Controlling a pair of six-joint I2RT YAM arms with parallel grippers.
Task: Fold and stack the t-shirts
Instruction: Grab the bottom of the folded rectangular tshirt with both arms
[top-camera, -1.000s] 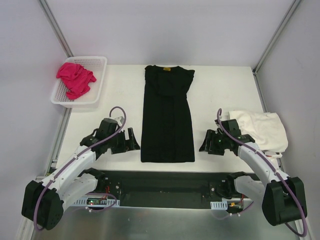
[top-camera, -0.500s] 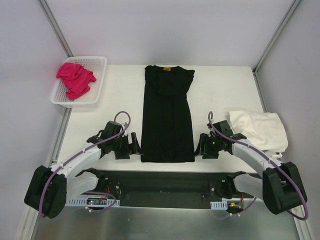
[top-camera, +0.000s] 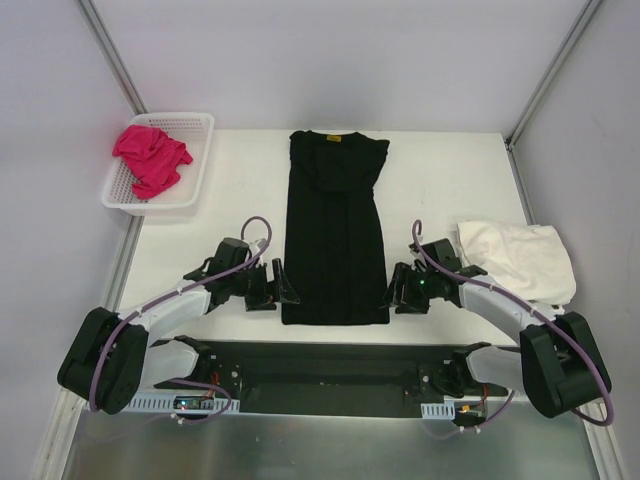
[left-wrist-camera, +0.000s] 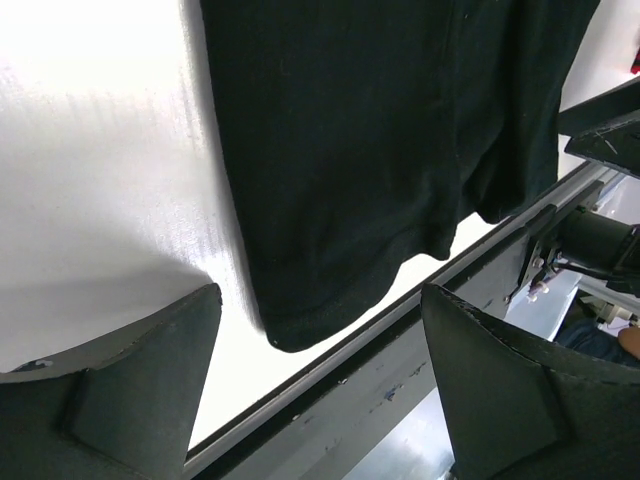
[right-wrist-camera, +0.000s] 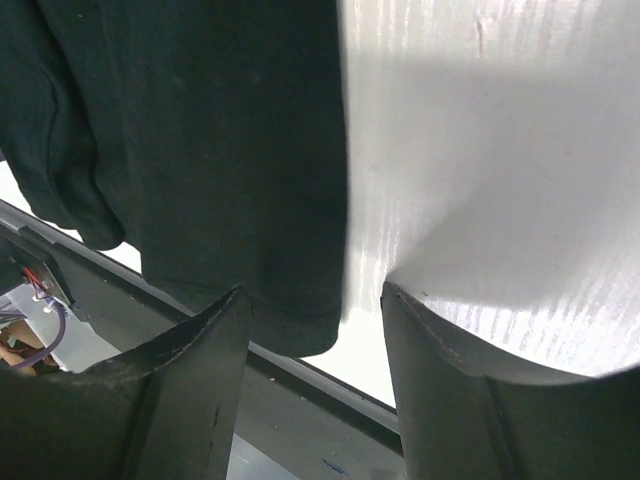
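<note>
A black t-shirt lies in a long narrow strip down the middle of the table, collar far, hem near. My left gripper stands open at the hem's left corner, low over the table. In the left wrist view the hem corner sits just ahead of the left gripper, between the two fingers and untouched. My right gripper is open at the hem's right corner. In the right wrist view that corner lies in the gap of the right gripper. Nothing is held.
Folded cream-white t-shirts lie at the right edge, just behind the right arm. A pink t-shirt is heaped in the white mesh basket at the back left. The black rail of the table's near edge runs just below the hem.
Both grippers have slid inward along the near edge until they reached the black shirt's hem corners. The left jaws have narrowed a little. The shirt has not moved.
</note>
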